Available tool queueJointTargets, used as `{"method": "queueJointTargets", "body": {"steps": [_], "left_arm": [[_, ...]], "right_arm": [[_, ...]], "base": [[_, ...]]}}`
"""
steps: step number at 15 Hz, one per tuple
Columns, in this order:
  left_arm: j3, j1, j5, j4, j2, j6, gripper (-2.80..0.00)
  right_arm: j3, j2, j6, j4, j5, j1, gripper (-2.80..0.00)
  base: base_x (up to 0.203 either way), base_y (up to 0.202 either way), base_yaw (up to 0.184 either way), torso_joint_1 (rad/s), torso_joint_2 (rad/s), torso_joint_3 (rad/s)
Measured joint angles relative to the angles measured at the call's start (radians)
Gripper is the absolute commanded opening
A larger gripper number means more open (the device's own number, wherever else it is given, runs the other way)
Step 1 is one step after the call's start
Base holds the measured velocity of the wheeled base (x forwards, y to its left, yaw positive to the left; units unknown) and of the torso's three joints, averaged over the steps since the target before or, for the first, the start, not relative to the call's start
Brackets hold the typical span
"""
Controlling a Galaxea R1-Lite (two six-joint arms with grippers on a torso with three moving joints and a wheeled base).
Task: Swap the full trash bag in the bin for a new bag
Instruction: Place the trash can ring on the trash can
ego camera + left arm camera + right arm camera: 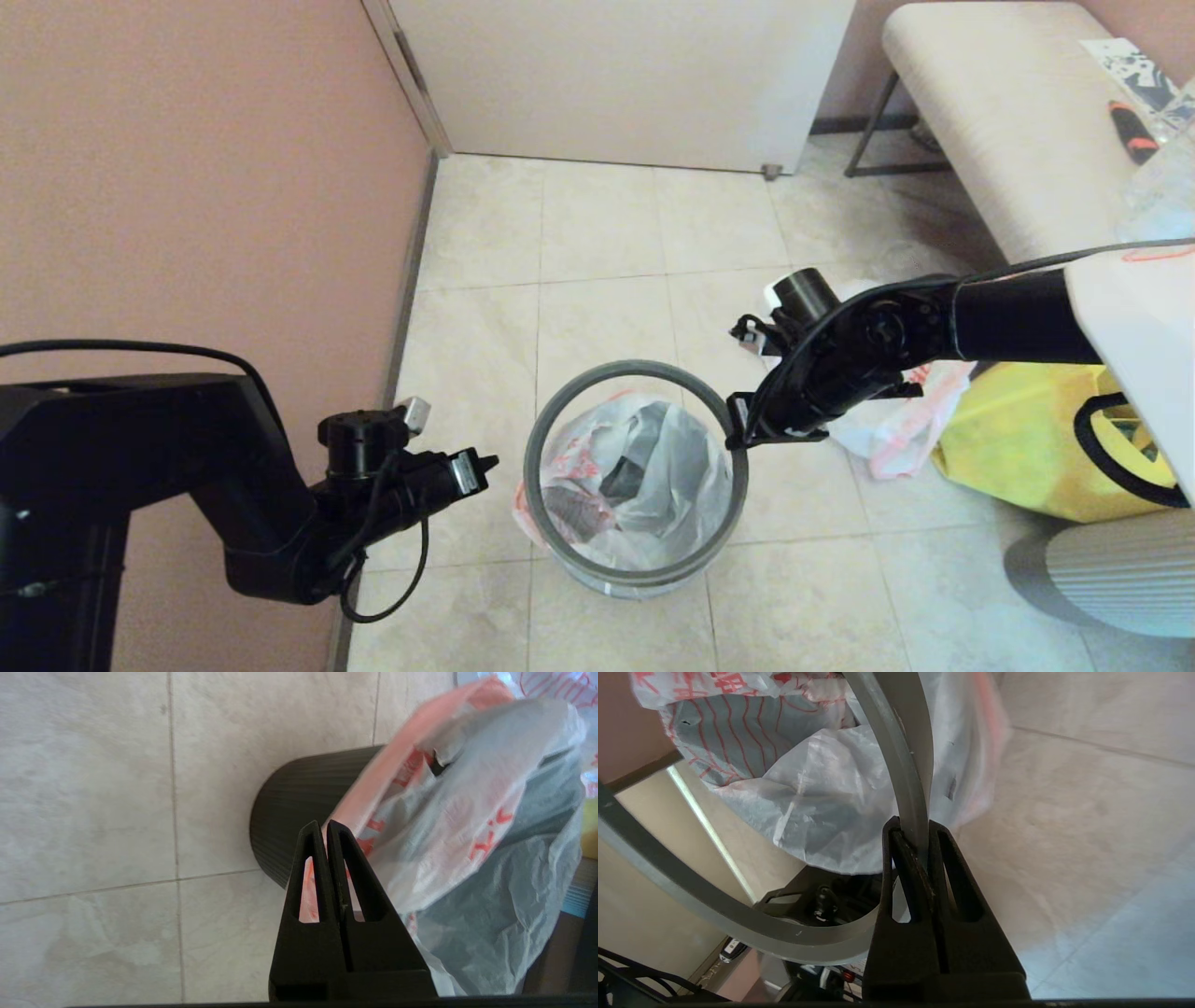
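Note:
The bin [289, 812], small, round and black, stands on the tiled floor in front of me. The full trash bag [653, 467], white and see-through with red-orange print, sits in it and bulges above the top [467, 812]. A pinkish handle hangs over the bin's left side. My right gripper [738, 434] is shut on the right side of the loose grey hoop [534, 467], which hangs raised around the bag's top [906, 765]. My left gripper [487, 464] is shut and empty, just left of the bin. The new bag [896, 429] lies limp on the floor under my right arm.
A yellow fabric tote [1018, 439] sits on the floor right of the new bag. A grey ribbed round object [1120, 569] stands at the near right. A padded bench [1008, 121] stands at the back right. A pink wall [187, 187] closes the left side.

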Motion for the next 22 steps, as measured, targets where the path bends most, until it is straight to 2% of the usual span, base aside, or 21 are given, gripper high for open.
{"method": "queueJointTargets", "body": {"steps": [3,11,15,19,22], "left_arm": [[0.002,-0.007,0.002,-0.002,0.0,0.0,-2.8],[0.002,-0.009,0.002,-0.002,0.002,0.0,-2.8],[0.002,-0.009,0.003,-0.002,0.002,0.0,-2.8],[0.002,-0.012,0.002,-0.002,0.002,0.001,-2.8],[0.002,-0.012,0.002,-0.002,0.002,0.0,-2.8]], "right_arm": [[-0.034,0.069,-0.001,-0.002,0.02,0.006,-2.8],[-0.091,0.17,-0.002,-0.03,0.01,0.005,-2.8],[-0.105,0.2,-0.003,-0.033,-0.048,0.006,-2.8],[-0.11,0.216,-0.016,-0.057,-0.144,0.019,-2.8],[-0.108,0.207,-0.023,-0.058,-0.163,0.045,-2.8]], "base": [[0.0,0.0,0.0,0.0,0.0,0.0],[0.0,0.0,0.0,0.0,0.0,0.0],[0.0,0.0,0.0,0.0,0.0,0.0],[0.0,0.0,0.0,0.0,0.0,0.0],[0.0,0.0,0.0,0.0,0.0,0.0]]}}
